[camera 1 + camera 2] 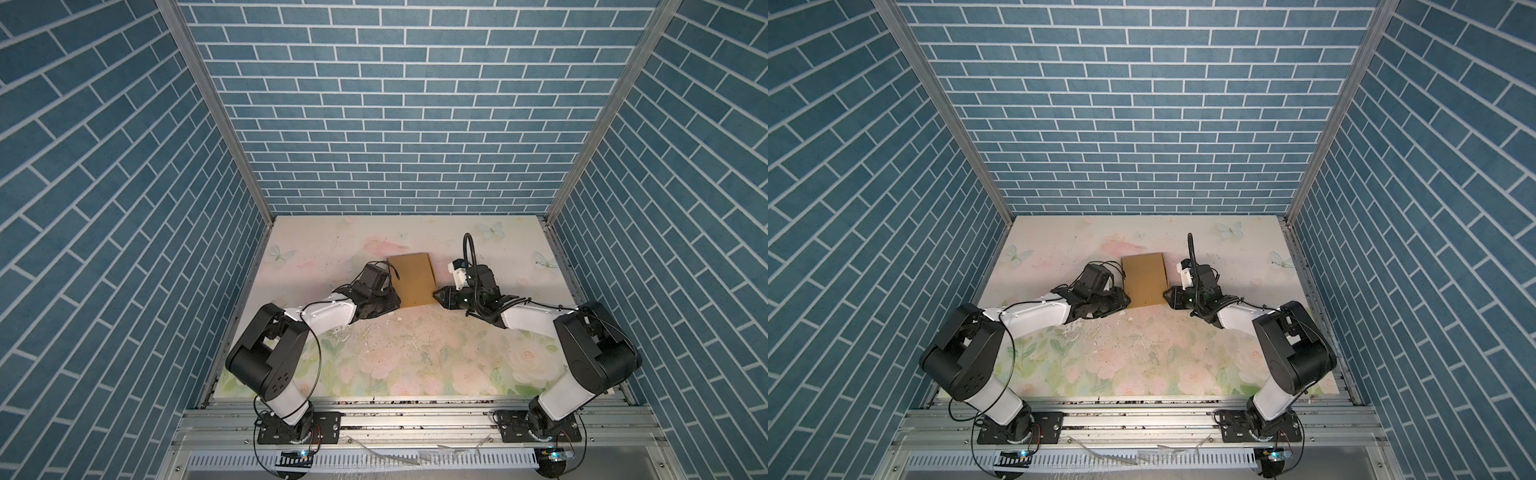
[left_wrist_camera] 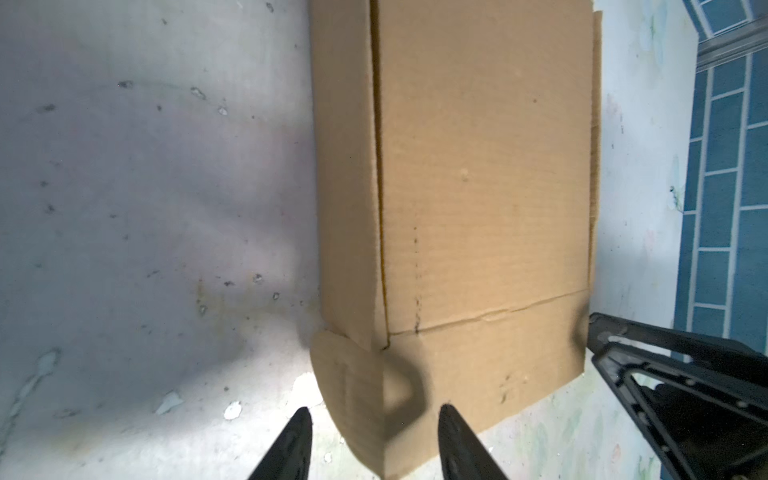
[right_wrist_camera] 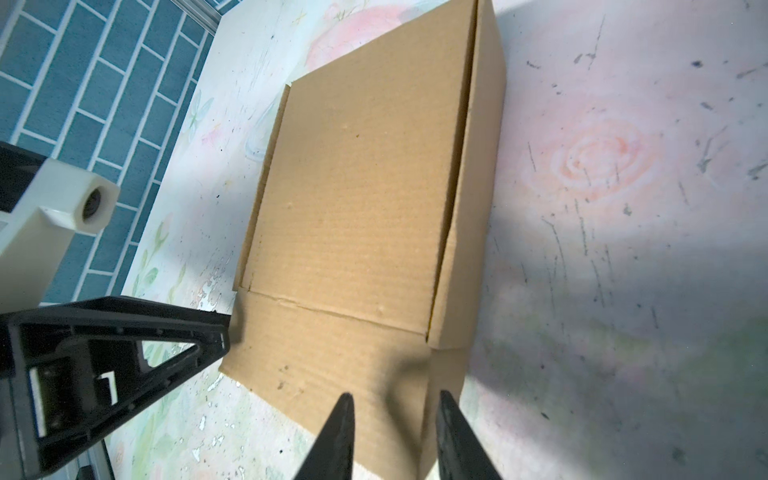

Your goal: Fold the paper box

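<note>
Black left gripper (image 2: 376, 411), right gripper (image 3: 397, 395): jaws half-open astride near corners of brown cardboard paper box (image 1: 411, 280); best pinched evenly, together.

Arms low, angled inward; left tool (image 2: 375, 408), right tool (image 3: 395, 394) jaws parted.

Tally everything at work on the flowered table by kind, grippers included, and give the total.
paper box: 1
grippers: 2 (left gripper, right gripper)
total: 3
</note>
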You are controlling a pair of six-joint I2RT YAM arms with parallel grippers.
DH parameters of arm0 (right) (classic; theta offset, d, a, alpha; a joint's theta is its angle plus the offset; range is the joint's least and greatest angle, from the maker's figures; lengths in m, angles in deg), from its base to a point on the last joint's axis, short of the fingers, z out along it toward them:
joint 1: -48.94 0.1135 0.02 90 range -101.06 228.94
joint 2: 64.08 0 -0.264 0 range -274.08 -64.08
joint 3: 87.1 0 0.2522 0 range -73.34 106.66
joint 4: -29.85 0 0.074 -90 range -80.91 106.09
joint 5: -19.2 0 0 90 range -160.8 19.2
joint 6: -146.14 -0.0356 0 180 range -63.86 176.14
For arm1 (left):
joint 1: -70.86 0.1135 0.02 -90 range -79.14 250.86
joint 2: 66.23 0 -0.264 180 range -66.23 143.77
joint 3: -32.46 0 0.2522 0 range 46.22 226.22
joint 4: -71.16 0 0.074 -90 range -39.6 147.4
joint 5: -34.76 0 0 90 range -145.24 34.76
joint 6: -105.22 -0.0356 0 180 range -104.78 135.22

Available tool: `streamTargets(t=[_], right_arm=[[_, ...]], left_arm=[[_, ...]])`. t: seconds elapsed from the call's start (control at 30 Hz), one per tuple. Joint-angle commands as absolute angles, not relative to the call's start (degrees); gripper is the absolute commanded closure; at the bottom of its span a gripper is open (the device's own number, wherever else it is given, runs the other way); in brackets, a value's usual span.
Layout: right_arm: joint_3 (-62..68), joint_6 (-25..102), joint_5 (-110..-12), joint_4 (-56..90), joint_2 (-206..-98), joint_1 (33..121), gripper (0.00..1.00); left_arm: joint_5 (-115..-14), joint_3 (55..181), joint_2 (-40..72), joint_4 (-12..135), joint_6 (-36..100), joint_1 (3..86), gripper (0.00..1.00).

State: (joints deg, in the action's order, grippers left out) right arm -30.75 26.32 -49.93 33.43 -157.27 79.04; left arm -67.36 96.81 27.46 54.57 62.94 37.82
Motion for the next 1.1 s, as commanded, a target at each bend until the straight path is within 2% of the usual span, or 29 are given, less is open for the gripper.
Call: streamTargets(t=[0.0, 0.77, 1.07], right_arm=[[-31.62, 24.51, -48.83, 33.27, -155.97, 79.35, 0.66], [-31.95, 22.92, -47.19, 35.09, -157.71, 79.34, 0.69], [-31.77, 24.41, -48.97, 34.87, -158.69, 79.30, 0.75]], left_arm=[[-67.98, 97.17, 29.15, 56.57, 63.74, 36.94, 0.50], [-67.38, 100.39, 30.67, 56.30, 63.85, 35.05, 0.53], [-65.87, 99.84, 31.49, 55.29, 62.20, 35.25, 0.53]])
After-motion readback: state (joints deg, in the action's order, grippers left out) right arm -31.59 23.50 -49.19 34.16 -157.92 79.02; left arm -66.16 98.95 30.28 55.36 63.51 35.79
